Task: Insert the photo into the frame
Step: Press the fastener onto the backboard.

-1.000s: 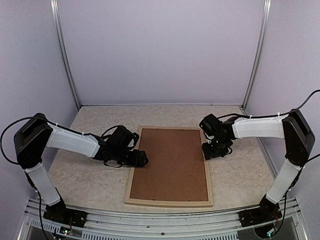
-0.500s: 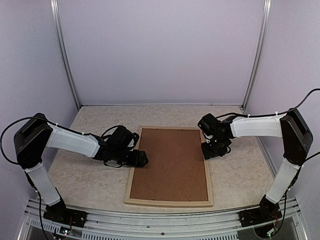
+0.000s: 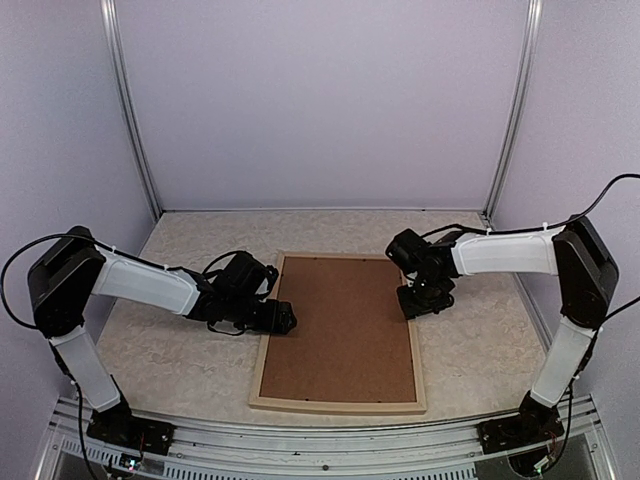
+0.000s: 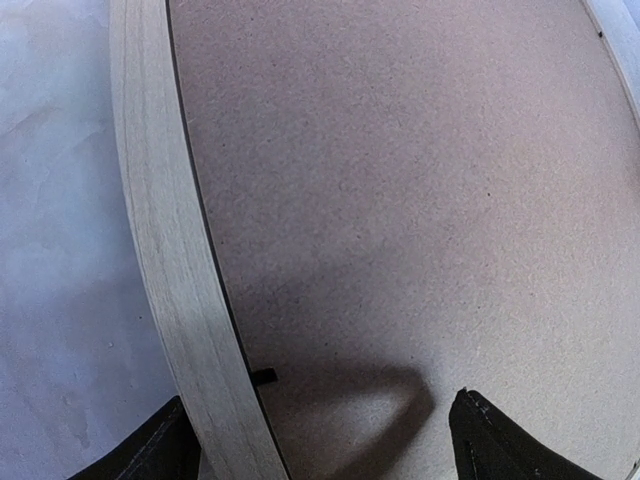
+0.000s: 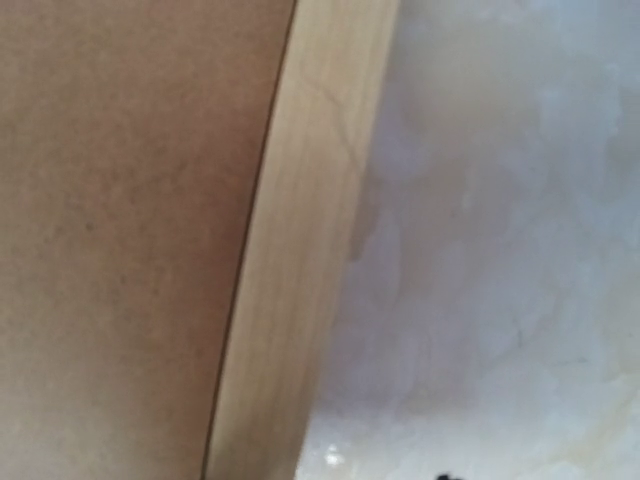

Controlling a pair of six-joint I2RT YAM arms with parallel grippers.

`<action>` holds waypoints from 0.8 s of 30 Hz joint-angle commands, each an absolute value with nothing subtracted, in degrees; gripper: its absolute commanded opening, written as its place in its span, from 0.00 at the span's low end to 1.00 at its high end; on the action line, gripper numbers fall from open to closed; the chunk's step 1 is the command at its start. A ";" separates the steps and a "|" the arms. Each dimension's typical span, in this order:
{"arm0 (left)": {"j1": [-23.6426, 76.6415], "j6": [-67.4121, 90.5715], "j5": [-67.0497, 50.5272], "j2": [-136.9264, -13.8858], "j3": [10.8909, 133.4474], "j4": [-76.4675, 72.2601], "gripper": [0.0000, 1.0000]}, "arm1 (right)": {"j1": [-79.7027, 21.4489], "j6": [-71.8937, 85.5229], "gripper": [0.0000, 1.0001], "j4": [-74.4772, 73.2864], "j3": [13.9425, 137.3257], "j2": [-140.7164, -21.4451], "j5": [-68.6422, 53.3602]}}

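Note:
The pale wood frame (image 3: pixel 338 405) lies flat in the middle of the table, with a brown backing board (image 3: pixel 340 330) filling it. The photo is hidden. My left gripper (image 3: pixel 283 318) sits at the frame's left rail (image 4: pixel 165 250) and is open. One finger (image 4: pixel 150 450) is outside the rail and the other (image 4: pixel 500 450) is over the board (image 4: pixel 400 200). A small black tab (image 4: pixel 263 376) shows at the rail's inner edge. My right gripper (image 3: pixel 412 303) hangs over the right rail (image 5: pixel 300 250), close above it. Its fingers barely show in the right wrist view.
The speckled tabletop (image 3: pixel 180 350) surrounds the frame on all sides. Lilac walls and two metal posts (image 3: pixel 130 110) (image 3: pixel 510 110) close in the back and sides. A metal base rail (image 3: pixel 320 450) runs along the near edge.
My right gripper has slid a little to the left, onto the frame's right rail. The left arm and the frame have not moved.

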State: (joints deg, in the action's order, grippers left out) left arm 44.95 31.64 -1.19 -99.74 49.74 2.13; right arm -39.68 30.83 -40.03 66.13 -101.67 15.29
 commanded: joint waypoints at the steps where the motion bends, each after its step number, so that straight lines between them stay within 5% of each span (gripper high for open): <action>1: 46.40 32.03 -4.13 -100.71 48.95 4.92 0.85 | -43.44 33.16 0.48 -38.56 66.45 -107.13 11.32; 10: 47.35 32.26 -2.44 -100.74 48.74 5.70 0.85 | -46.70 35.26 0.48 -38.88 68.64 -112.00 12.89; 24: 47.87 32.70 2.68 -97.38 47.34 6.56 0.93 | -46.70 37.31 0.49 -42.06 60.61 -91.94 8.65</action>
State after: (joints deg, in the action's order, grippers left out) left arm 47.05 31.75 1.76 -98.80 48.84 2.83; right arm -46.13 35.16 -39.66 63.96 -96.79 12.08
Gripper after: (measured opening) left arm 0.910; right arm 0.489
